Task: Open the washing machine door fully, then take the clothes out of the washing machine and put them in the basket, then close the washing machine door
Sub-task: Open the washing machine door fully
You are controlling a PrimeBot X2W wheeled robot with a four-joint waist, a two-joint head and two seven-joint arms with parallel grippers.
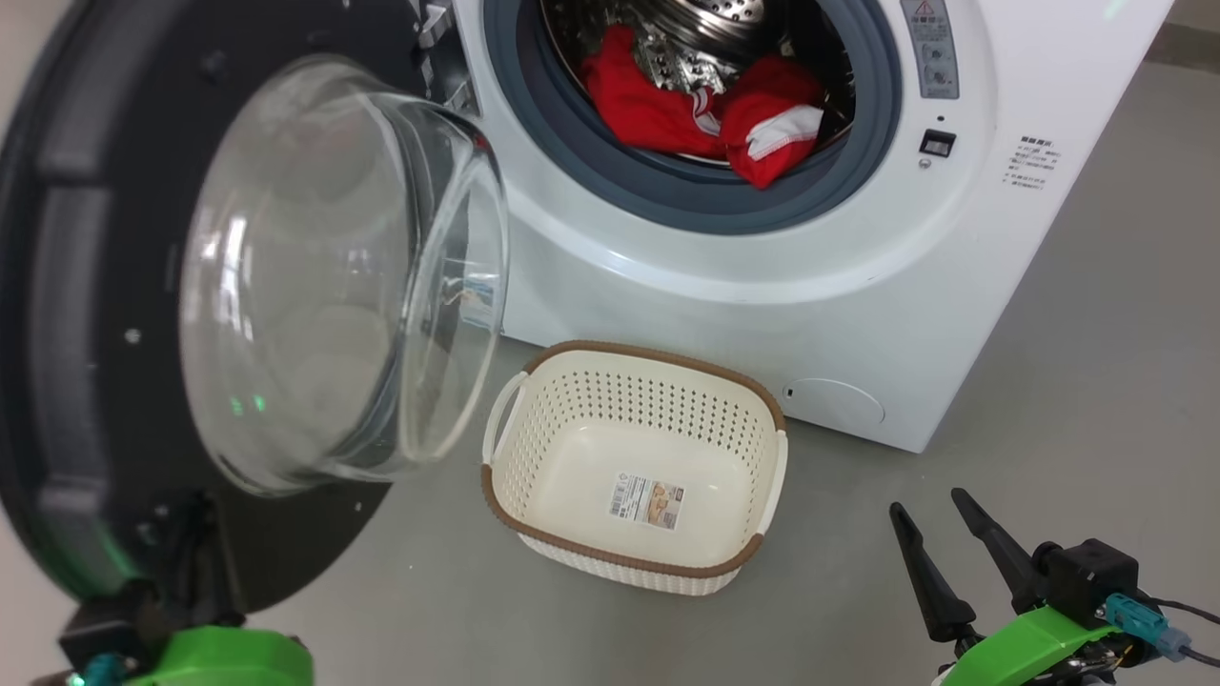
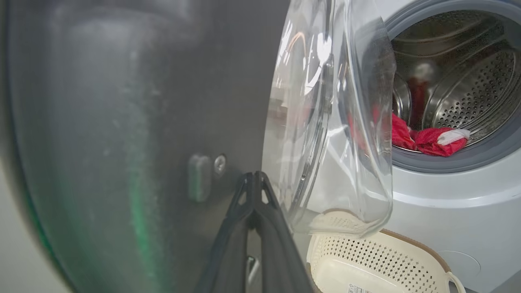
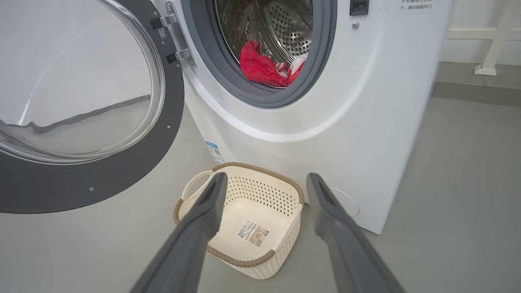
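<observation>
Left wrist view: left gripper [image 2: 254, 179] pressed together at the washing machine door [image 2: 122, 122]; right gripper [image 1: 929, 503] spread, idle. Red clothes [image 1: 658, 110] sit in the drum [image 2: 468, 81], basket [image 1: 658, 354] empty below. The door's overhanging glass could snag the transfer.

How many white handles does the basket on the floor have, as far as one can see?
2: the left handle faces the washing machine door; the right handle is on the basket's opposite side. None seems hidden.
</observation>
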